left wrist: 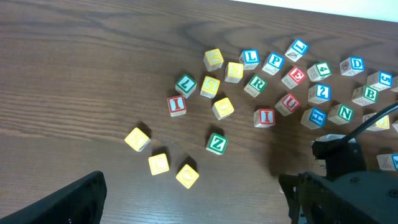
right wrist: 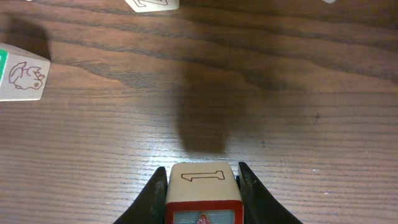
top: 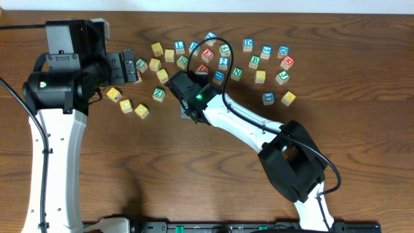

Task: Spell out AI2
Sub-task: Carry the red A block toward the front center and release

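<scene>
While the right gripper [right wrist: 202, 179] pinches a red-edged cube [right wrist: 202, 188] between its fingers, nothing is spelled yet; the blue 2 cube [top: 224, 63] lies loose off to their side; the left gripper [top: 131, 66] gapes empty

Clamped cube [right wrist: 203, 186] cut by bottom edge; red-framed face unreadable.

White tubular links, bulky black joint housings on left arm [top: 55, 149] and right arm [top: 240, 126]. Small green LED [top: 199, 98] lit near each wrist. Thin black cable [top: 22, 27] off left arm. Matte black tapered fingers [right wrist: 151, 198].
</scene>
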`<action>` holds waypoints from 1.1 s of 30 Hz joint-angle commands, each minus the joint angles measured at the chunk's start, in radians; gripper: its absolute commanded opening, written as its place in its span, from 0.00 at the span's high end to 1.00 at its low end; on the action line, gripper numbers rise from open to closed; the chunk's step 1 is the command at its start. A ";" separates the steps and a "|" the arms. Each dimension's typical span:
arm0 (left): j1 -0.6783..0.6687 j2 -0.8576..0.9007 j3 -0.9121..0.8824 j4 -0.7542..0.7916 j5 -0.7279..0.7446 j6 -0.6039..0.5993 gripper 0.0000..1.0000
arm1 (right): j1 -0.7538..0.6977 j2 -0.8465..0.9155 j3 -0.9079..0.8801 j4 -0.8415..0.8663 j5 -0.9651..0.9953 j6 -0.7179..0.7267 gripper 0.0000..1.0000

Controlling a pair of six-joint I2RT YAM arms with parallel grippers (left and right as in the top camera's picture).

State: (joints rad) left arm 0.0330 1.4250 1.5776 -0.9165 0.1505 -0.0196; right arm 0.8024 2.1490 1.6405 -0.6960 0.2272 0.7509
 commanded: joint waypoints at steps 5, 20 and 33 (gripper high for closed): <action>0.007 0.000 0.012 -0.003 -0.013 -0.008 0.02 | 0.009 0.056 -0.002 -0.004 0.045 0.049 0.82; 0.007 0.000 0.012 -0.003 -0.012 -0.008 0.03 | 0.008 0.109 -0.001 0.063 0.059 0.048 0.76; 0.007 0.000 0.012 -0.002 -0.013 -0.008 0.03 | 0.008 0.084 0.050 0.064 0.043 -0.035 0.47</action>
State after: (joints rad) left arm 0.0330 1.4250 1.5776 -0.9165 0.1505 -0.0257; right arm 0.8047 2.2379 1.6432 -0.6315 0.2619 0.7643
